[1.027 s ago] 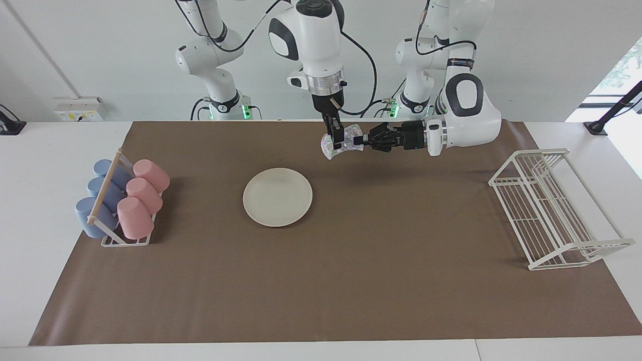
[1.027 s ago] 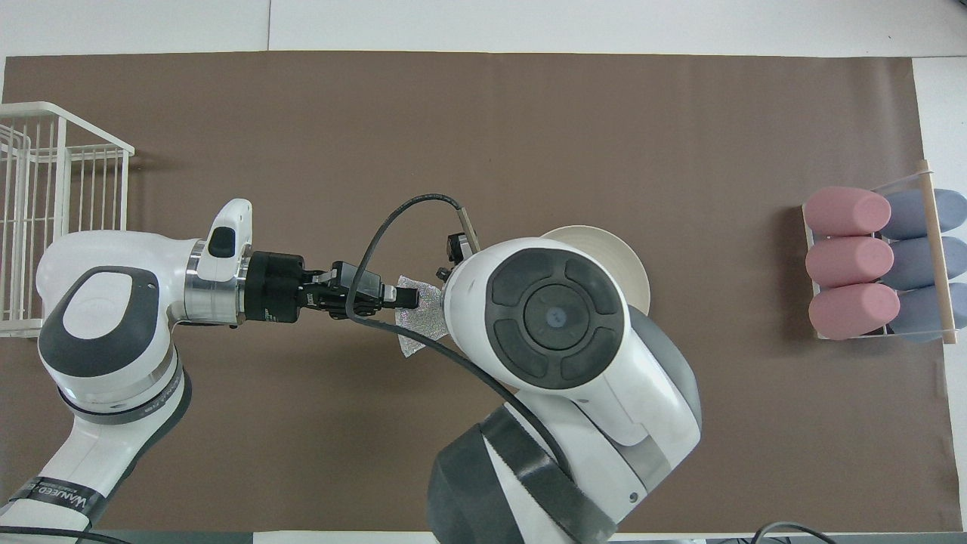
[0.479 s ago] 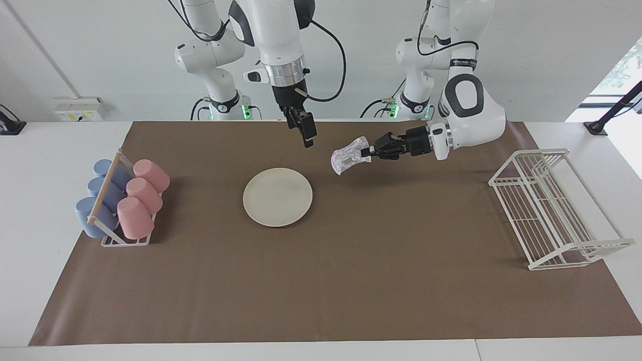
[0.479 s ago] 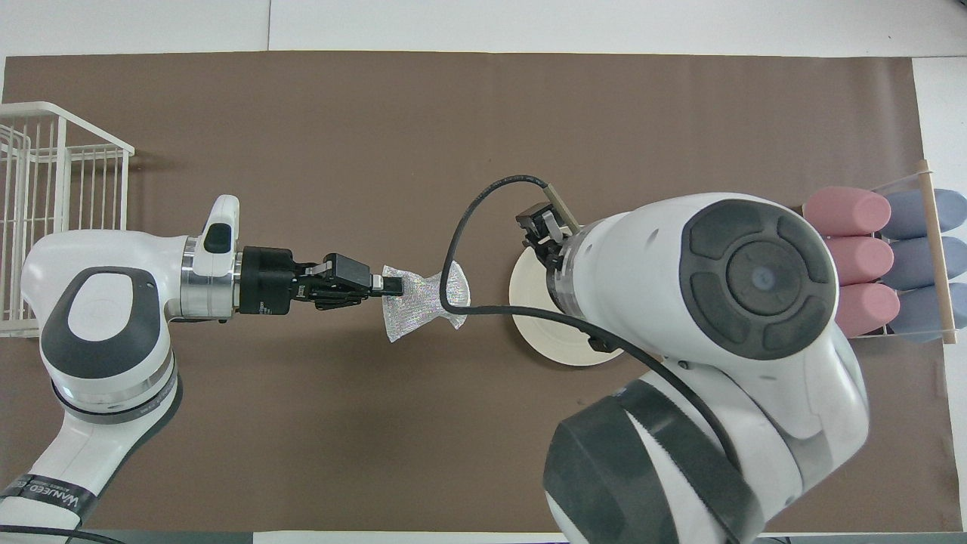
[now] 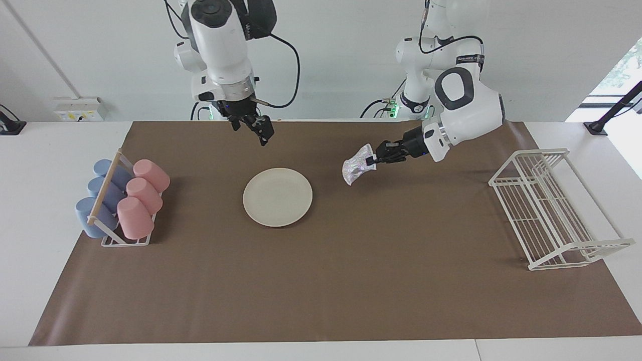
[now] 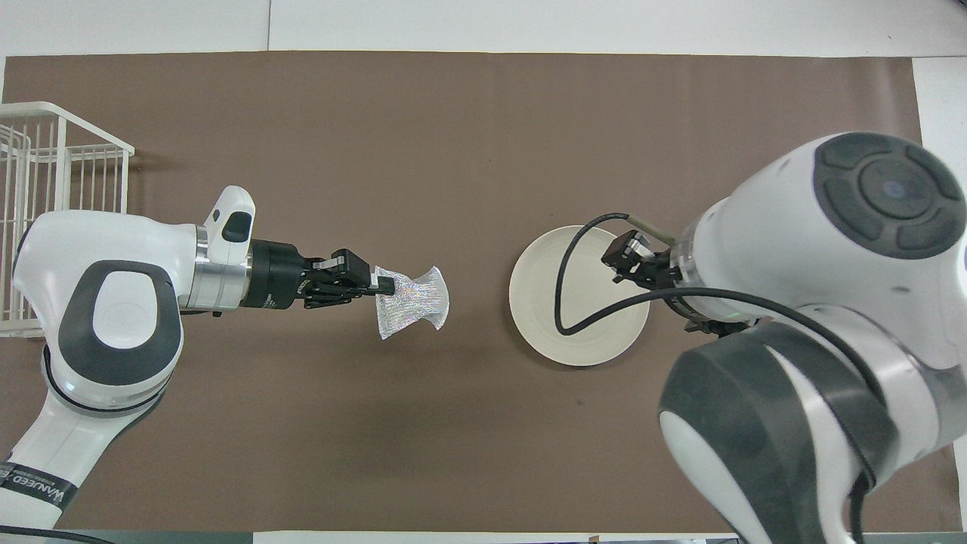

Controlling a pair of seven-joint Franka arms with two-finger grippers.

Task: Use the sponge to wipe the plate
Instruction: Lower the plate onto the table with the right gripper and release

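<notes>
Looking across, facing view: left hand [image 5: 369, 161] clamped on the sponge [image 5: 355, 169], up over the brown mat [image 5: 401, 276].
Plate [image 5: 277, 196]: flat on the counter, bare.
Right hand [image 5: 264, 134]: fingers apart, empty, raised.
Overhead view: sponge [image 6: 412, 301] hangs beside the plate [image 6: 544, 302], well apart; right hand [image 6: 625, 255] over its rim.

Table [image 5: 60, 150]; brown mat [image 5: 351, 260]; plate [image 5: 277, 196]

White counter [image 5: 50, 281], most of its top covered by a brown mat [image 5: 351, 281]. Plain pale wall [image 5: 100, 50] at the robots' end. Wall socket box [image 5: 80, 109] low on it. Window [image 5: 622, 70] with daylight and greenery toward the left arm's end.
</notes>
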